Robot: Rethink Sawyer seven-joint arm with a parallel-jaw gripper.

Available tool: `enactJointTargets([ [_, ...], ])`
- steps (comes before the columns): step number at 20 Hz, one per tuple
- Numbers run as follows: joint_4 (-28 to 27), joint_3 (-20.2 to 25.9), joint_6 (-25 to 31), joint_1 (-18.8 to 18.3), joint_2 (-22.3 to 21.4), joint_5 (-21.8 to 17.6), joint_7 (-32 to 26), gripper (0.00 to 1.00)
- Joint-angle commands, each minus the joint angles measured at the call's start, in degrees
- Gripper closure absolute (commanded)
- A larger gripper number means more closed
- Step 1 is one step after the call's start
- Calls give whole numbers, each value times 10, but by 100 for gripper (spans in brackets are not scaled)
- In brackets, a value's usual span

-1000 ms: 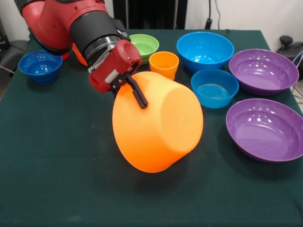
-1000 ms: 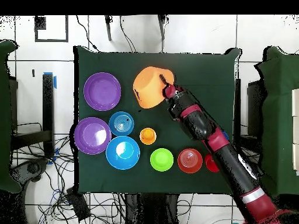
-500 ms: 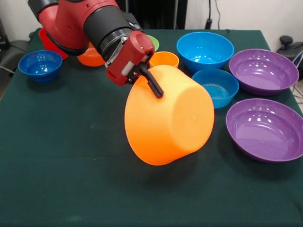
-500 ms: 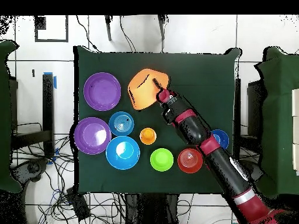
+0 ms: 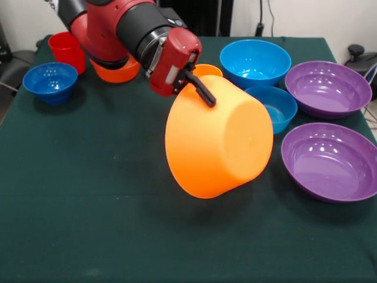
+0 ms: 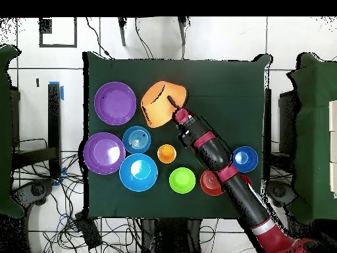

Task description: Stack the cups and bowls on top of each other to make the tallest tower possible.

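Nothing stacked yet: pincer (image 5: pixel 197 88) clamps rim of big yellow-orange bowl (image 5: pixel 221 144), tilted above counter (image 5: pixel 88 206) at frame centre. Purple bowls (image 5: pixel 330 160) wait right, red cup (image 5: pixel 66 50) upper left.

You see a dark green cloth-covered table (image 6: pixel 224 79) mid-frame, on a white tiled floor (image 6: pixel 217 36). Black cables (image 6: pixel 112 230) tangle along the lower edge; a white wall (image 5: pixel 306 17) fills the front view's upper right.

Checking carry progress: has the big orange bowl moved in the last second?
Yes. The big orange bowl, held by the gripper, moved toward the purple bowl in the front view.
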Motion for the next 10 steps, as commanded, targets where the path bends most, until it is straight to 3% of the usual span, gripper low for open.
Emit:
enactJointTargets([
  [1,-38,-72,76,3,91,-41,-59,100],
  [10,-52,-66,111,-21,140,-43,-100,100],
])
